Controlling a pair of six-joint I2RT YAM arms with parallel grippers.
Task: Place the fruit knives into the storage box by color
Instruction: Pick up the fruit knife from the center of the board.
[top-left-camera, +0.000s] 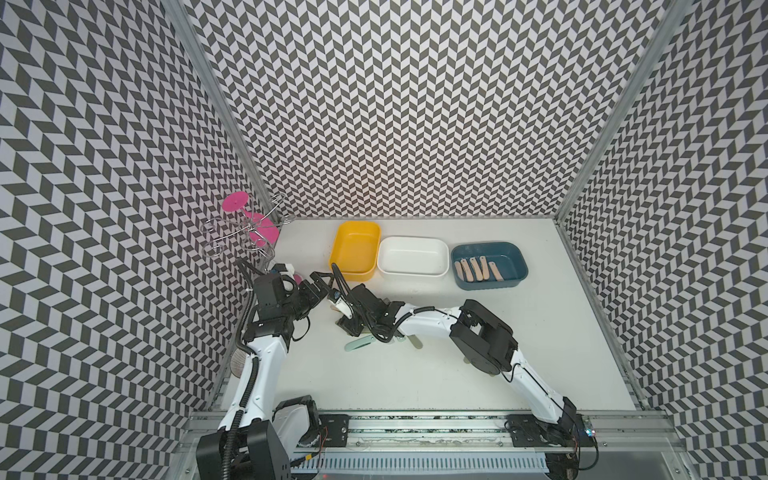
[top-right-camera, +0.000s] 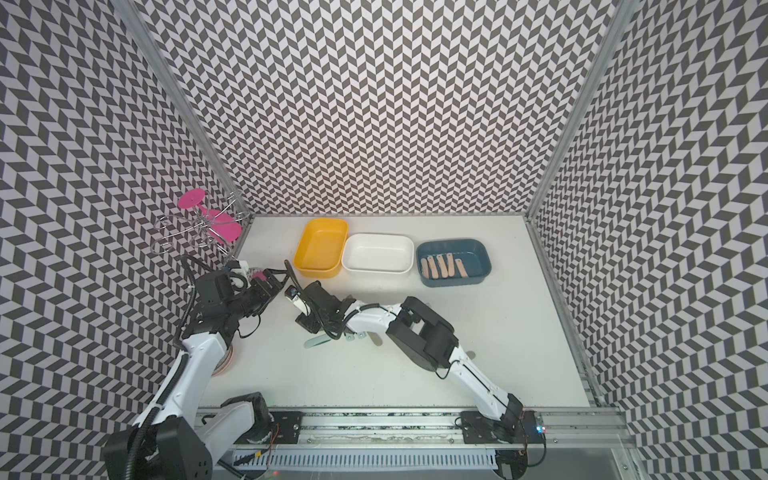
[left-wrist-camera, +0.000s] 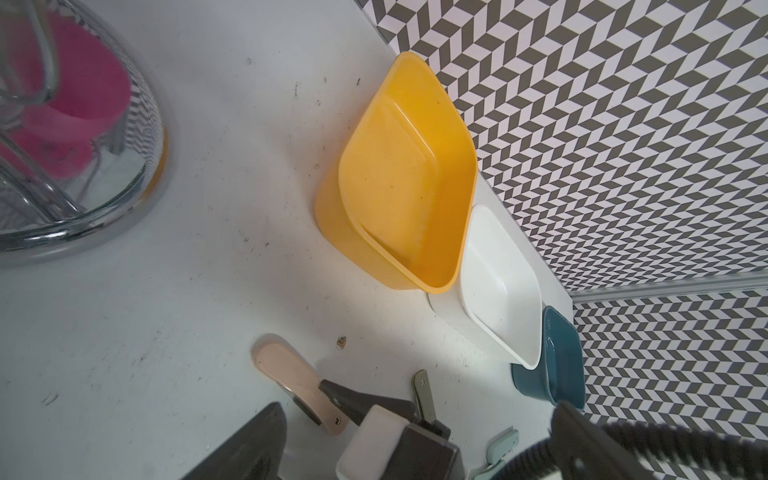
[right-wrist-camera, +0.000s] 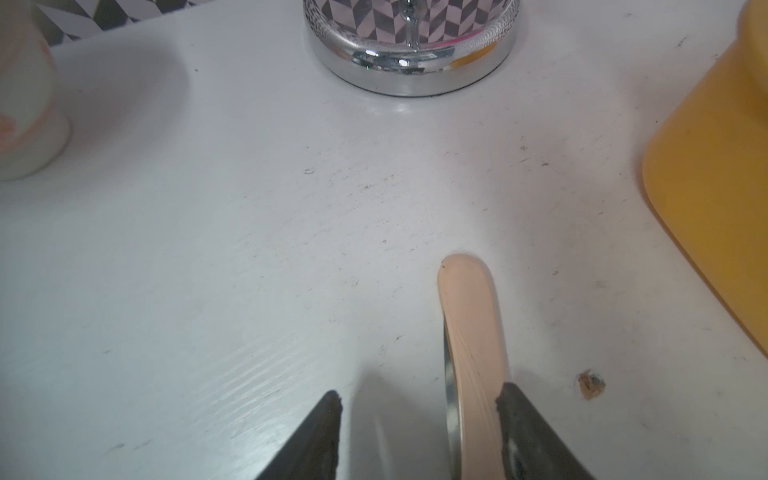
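Observation:
Three storage boxes stand in a row at the back: yellow (top-left-camera: 334, 253), white (top-left-camera: 413, 240) and dark blue (top-left-camera: 486, 245). Several peach fruit knives (top-left-camera: 478, 270) lie in the blue one. My right gripper (right-wrist-camera: 417, 392) is down at the table left of centre, jaws apart. A peach knife (right-wrist-camera: 469, 316) lies flat against one finger, with a gap to the other. My left gripper (top-left-camera: 320, 282) hovers wide open just beside it, holding nothing. A mint knife (top-left-camera: 359, 344) and a sage knife (top-left-camera: 415, 343) lie on the table, partly hidden under the right arm.
A chrome wire rack (top-left-camera: 245, 232) with a pink cup (top-left-camera: 235, 203) stands in the back left corner, its round base (right-wrist-camera: 409, 62) close ahead of the right gripper. A pale cup (right-wrist-camera: 25, 104) stands by the left wall. Patterned walls enclose three sides.

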